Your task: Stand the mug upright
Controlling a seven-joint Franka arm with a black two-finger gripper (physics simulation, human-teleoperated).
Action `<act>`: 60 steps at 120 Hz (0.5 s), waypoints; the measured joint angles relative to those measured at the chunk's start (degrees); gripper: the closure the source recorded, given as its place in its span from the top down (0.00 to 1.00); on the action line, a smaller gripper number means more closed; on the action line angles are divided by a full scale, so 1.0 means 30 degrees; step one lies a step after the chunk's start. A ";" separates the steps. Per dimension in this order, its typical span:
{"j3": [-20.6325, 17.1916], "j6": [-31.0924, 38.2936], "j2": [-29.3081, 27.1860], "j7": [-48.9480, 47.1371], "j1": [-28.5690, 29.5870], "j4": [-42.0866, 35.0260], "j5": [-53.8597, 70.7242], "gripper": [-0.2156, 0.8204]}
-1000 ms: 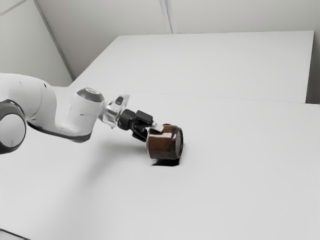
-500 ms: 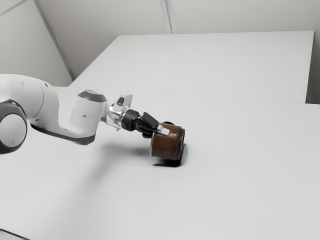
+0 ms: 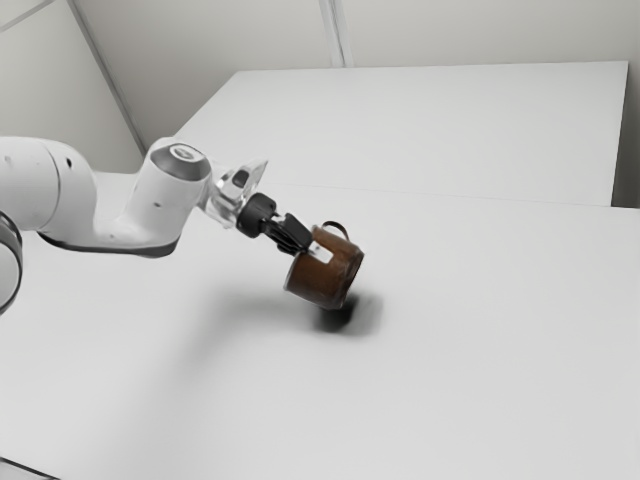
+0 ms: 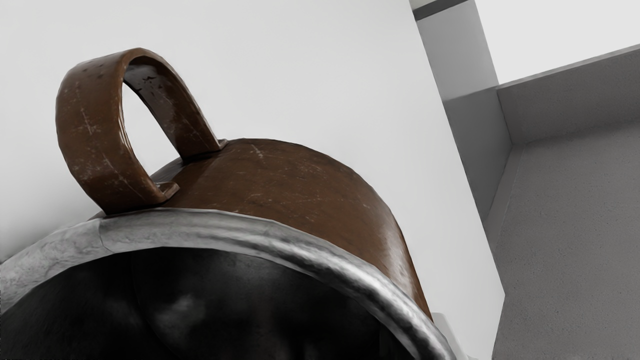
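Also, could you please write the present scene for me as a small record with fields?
object: brown mug with silver rim
mug pose: tilted, not upright
mouth: toward the gripper's side
handle: on the mug's upper side in the exterior view
gripper: closed on the mug
support: mug appears lifted off the white table, shadow below
task state: not yet done

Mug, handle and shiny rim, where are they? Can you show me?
Mug (image 3: 318, 282): exterior view, on its brown side, below the pale fingertip.
Handle (image 4: 89, 125): wrist view, on the outer face of its loop.
Rim (image 4: 200, 230): wrist view, on the silvery band around the dark opening.
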 joint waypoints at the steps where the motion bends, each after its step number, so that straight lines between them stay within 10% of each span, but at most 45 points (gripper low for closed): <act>1: -0.0002 0.0095 -0.0076 -0.0030 -0.0028 -0.0001 0.0265 0.05; 60: -0.1298 0.6496 -0.3899 -0.1594 -0.1838 -0.3067 1.5505 0.05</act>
